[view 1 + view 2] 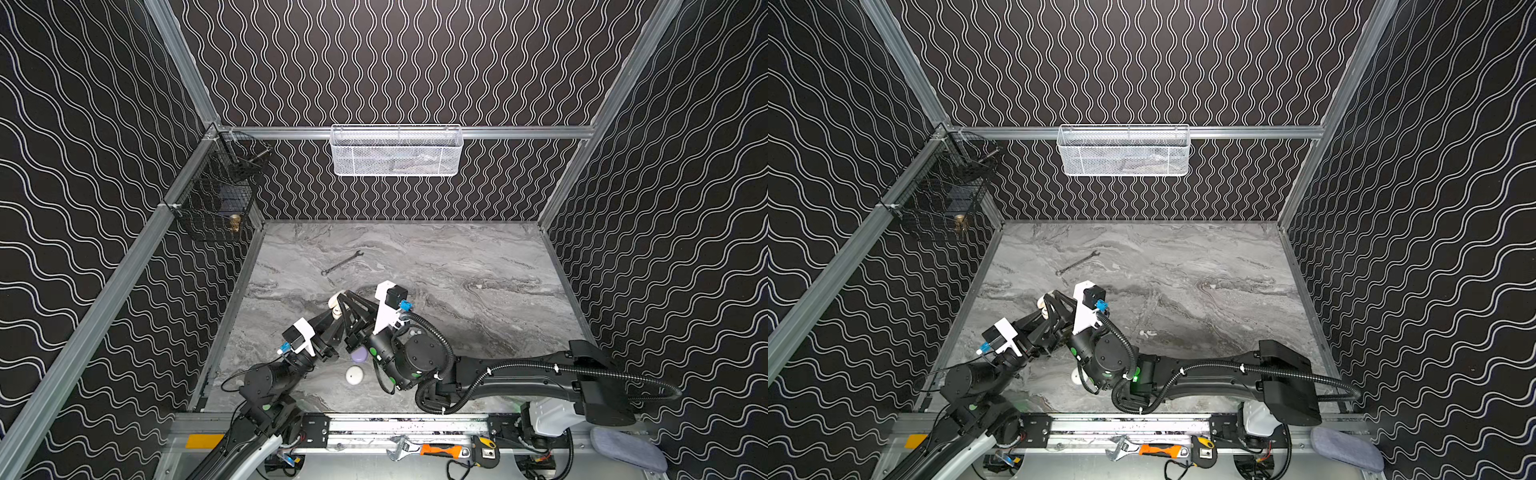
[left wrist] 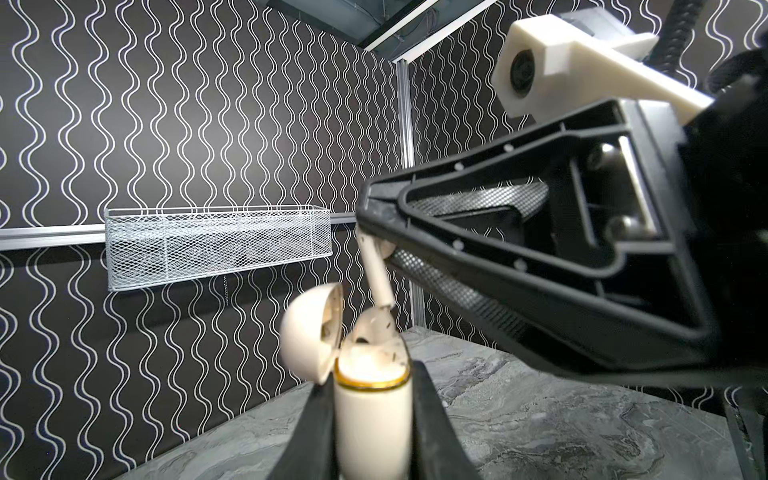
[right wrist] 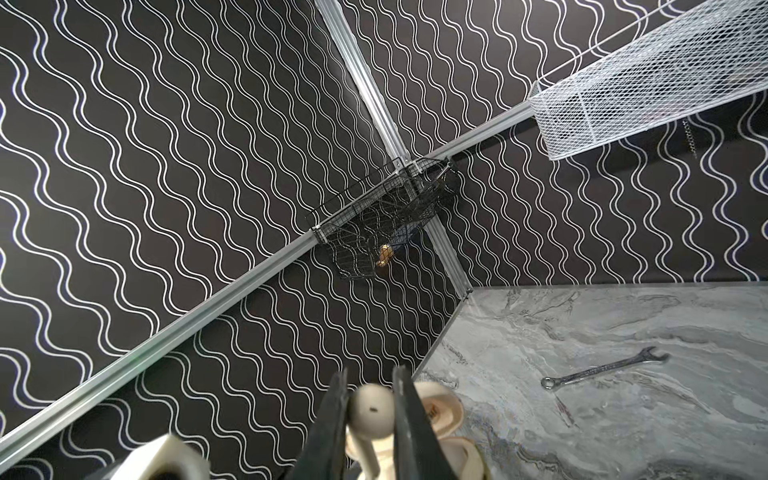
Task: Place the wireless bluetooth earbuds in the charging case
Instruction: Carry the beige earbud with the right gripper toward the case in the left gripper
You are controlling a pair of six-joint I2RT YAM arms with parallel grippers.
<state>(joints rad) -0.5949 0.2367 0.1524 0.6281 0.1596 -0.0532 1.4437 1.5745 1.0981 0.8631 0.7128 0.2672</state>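
Observation:
My left gripper (image 2: 371, 376) is shut on the body of a white charging case (image 2: 372, 419), held upright with its lid (image 2: 307, 336) hinged open. One white earbud (image 2: 374, 326) sits in the case mouth. My right gripper (image 3: 370, 386) is shut on the head of another white earbud (image 3: 370, 409), whose stem (image 2: 376, 274) points down just above the open case. In both top views the two grippers meet at the left middle of the table, left gripper (image 1: 337, 311) below right gripper (image 1: 341, 296). A loose white earbud (image 1: 1148, 333) lies on the table beside the right arm.
A lilac case (image 1: 358, 354) and a white round case (image 1: 354, 375) lie under the arms near the front. A wrench (image 1: 343, 262) rests further back. A white mesh basket (image 1: 397, 151) hangs on the back wall, a black wire basket (image 1: 216, 195) on the left wall.

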